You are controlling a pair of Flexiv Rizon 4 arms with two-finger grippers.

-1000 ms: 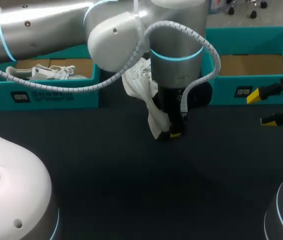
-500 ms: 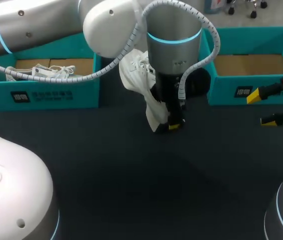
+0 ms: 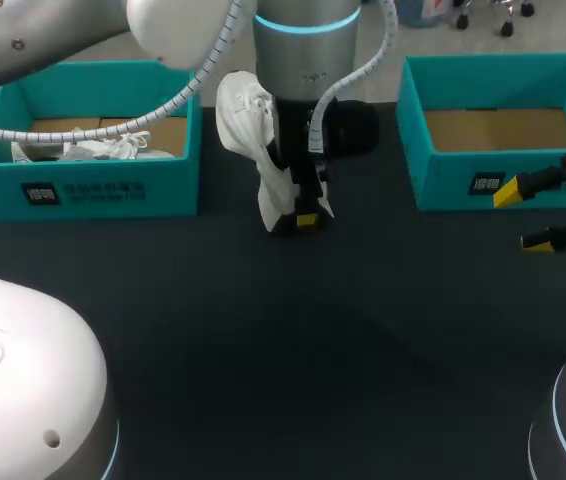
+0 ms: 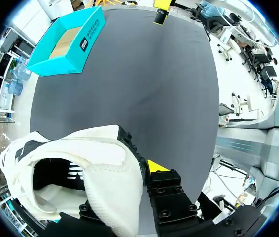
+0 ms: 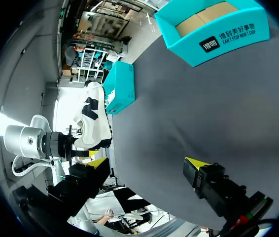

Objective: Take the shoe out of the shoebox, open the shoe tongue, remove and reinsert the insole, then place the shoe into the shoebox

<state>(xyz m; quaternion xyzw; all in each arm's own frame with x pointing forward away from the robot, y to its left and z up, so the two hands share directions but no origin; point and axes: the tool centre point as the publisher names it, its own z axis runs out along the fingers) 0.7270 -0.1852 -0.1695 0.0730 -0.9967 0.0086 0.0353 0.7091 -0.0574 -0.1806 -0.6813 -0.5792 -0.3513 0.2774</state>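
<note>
The left gripper (image 3: 294,216) is clenched on a white fabric sneaker with black markings (image 3: 246,112). In the left wrist view one yellow-tipped finger (image 4: 156,167) presses the shoe's black treaded sole. The other finger is hidden behind the fabric. The sneaker hangs on end from that grip, its broader part uppermost. It is over the dark grey table (image 3: 263,360), outside both boxes, in the gap between them and closer to the left one.

Just left of the sneaker stands a teal cardboard shoebox without a lid (image 3: 88,188). It has a brown floor, and a white tangled bundle (image 3: 93,148) lies inside; what the bundle is cannot be told. At the far right of the table sits a second teal open shoebox (image 3: 463,185), showing only its brown cardboard floor.

The right gripper (image 3: 523,216) is at the right edge of the table, just near of the second box. Its two yellow-tipped fingers (image 5: 194,163) are spread apart with nothing between them.
</note>
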